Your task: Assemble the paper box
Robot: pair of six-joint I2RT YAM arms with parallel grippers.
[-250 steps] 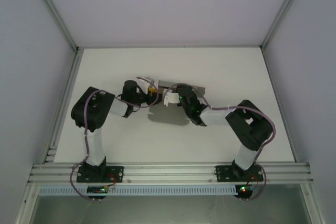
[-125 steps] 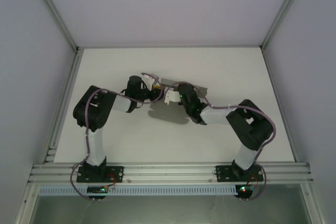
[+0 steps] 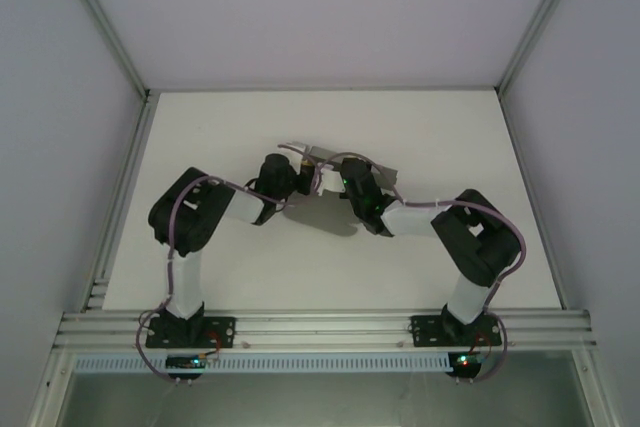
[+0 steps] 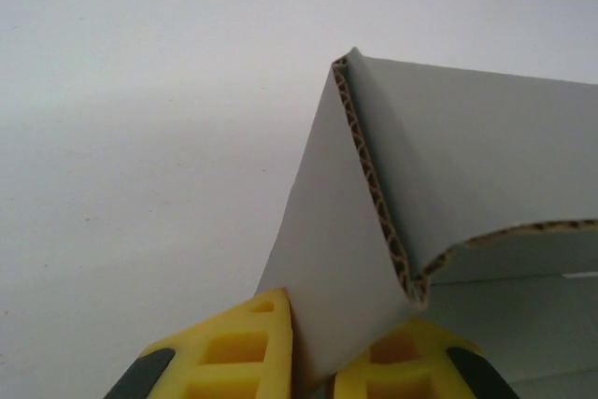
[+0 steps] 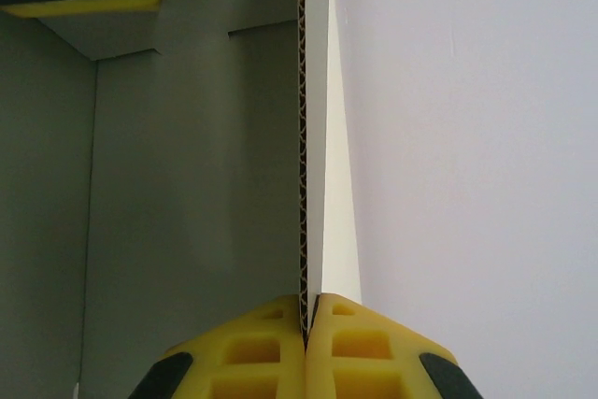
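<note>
Nearest the arm bases, the white table (image 3: 200, 137) carries nothing of the task. The paper box (image 3: 378, 167) sits past mid-table, a little right of centre, with both arms reaching in to meet at it.

The left gripper (image 4: 313, 362) pinches a corrugated flap at the box's left end. The card passes between its yellow fingers (image 4: 234, 357) and is bent over on itself, its fluted edge showing at the fold. The right gripper (image 5: 306, 329) has its fingers pressed together on a card wall. That wall is seen edge-on and stands upright from the grey floor panel to its left.

By my reading the assembly is partly done. At least one wall is raised and a corner crease shows at the far left of the right wrist view. The flap in the left gripper is only half folded, and its tab has not been tucked home. Folding it in, locking it and raising whatever sides remain is probably what is left. How many sides are up cannot be told from above, where the arms cover most of the card.

As a container the box holds nothing: the grey floor panel is bare card.
</note>
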